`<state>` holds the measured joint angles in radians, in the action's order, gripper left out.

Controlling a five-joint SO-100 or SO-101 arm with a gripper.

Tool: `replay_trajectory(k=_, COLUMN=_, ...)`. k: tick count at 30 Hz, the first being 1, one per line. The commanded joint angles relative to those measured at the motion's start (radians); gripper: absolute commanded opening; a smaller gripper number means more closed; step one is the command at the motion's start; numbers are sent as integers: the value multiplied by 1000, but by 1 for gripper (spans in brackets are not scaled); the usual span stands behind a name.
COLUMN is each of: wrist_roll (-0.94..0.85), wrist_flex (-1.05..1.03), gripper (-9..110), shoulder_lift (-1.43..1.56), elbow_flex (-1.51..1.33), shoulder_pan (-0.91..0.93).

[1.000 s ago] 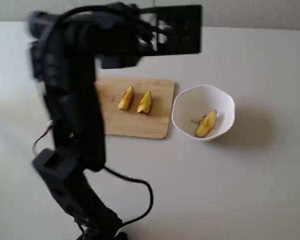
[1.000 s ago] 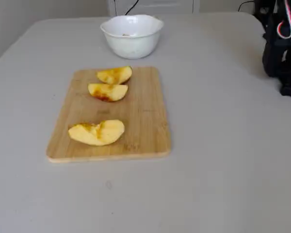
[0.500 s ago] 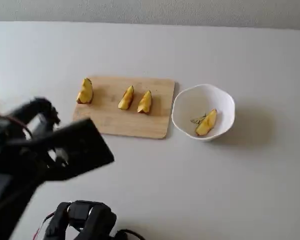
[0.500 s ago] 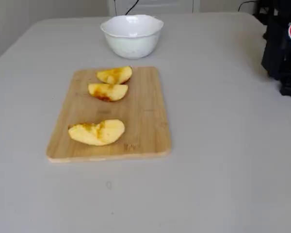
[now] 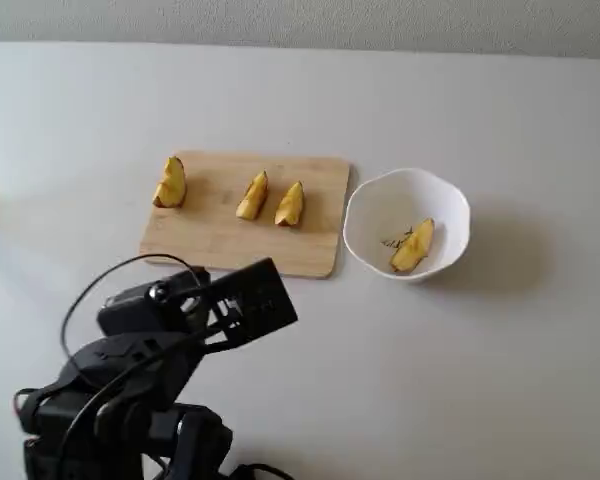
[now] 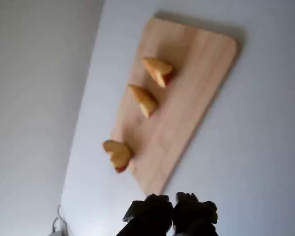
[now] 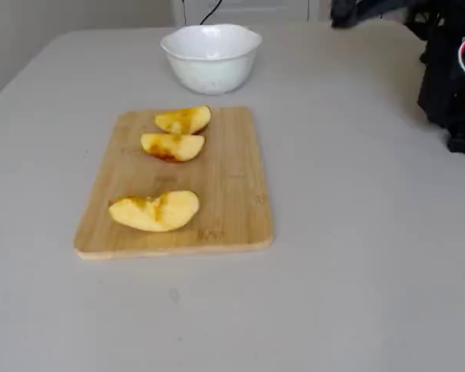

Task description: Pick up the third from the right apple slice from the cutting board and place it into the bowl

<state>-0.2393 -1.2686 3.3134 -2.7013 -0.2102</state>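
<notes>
A golden-yellow apple slice [image 5: 412, 247] with pointed ends lies inside the white scalloped bowl [image 5: 380, 205], right of the cutting board [image 5: 215, 240]. The bowl [image 7: 211, 58] hides this slice in a fixed view. Three more slices lie on the board: a chunkier one at its left end [image 5: 170, 182] and two close together [image 5: 252, 196] [image 5: 290, 204]. All three also show in the wrist view [image 6: 118, 155] [image 6: 143, 100] [image 6: 159, 71]. My gripper [image 5: 280, 298] hangs in front of the board, apart from it, shut and empty [image 6: 171, 212].
The arm's base and cables [image 5: 120, 410] fill the lower left of a fixed view, and the arm [image 7: 449, 70] stands at the top right of a fixed view. The pale table [image 5: 480, 380] ends at a wall at the back.
</notes>
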Motion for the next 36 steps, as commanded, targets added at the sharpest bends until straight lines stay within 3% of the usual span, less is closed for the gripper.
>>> replay_trajectory(k=1, wrist_roll=21, wrist_flex=43, gripper=0, shoulder_lift=12, elbow_flex=-94, shoulder_pan=17)
replay_trajectory(k=18, wrist_roll=135, wrist_flex=170, gripper=0, shoulder_lift=12, elbow_flex=-339, shoulder_pan=12)
replay_trajectory(k=36, wrist_roll=184, wrist_flex=170, gripper=0, shoulder_lift=12, elbow_flex=-339, shoulder_pan=67)
